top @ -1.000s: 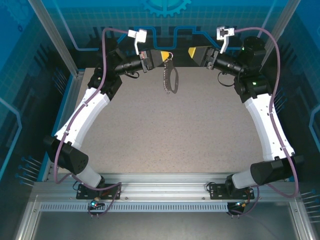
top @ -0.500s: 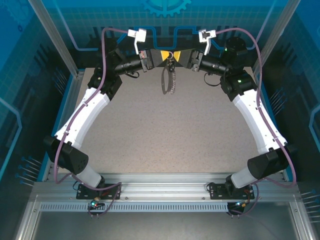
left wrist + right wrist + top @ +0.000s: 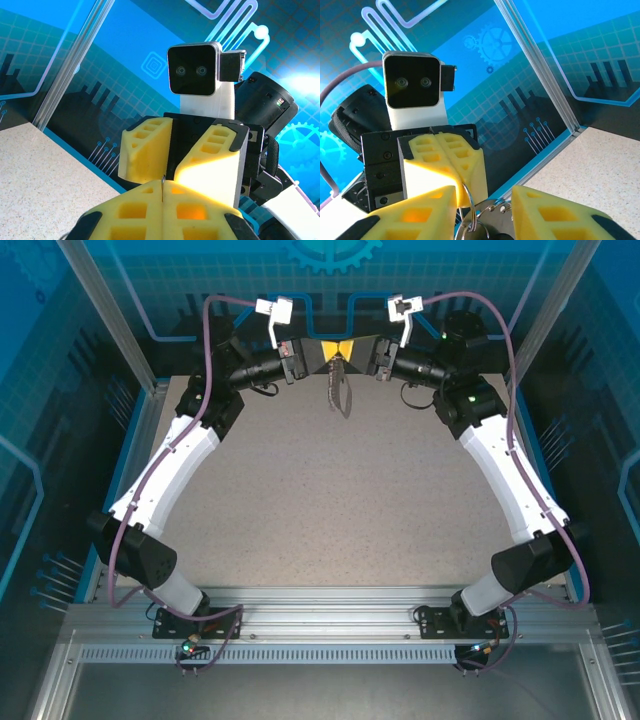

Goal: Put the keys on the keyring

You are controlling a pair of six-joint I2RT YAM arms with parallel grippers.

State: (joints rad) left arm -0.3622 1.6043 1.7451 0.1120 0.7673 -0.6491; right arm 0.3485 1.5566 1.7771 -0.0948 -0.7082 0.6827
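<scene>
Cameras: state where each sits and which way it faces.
Top: above and behind, looking down at the table; left arm and right arm show.
Left wrist: on the left arm, facing the right claw; own yellow fingers below.
Right wrist: on the right arm, facing the left claw; own fingers flank the keyring.
Shared: each wrist view sees the other's camera.

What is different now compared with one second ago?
The right gripper swung left until it faces the left gripper, its open fingers flanking the metal rings. The left gripper stayed shut on the keyring, which hangs above the table.
</scene>
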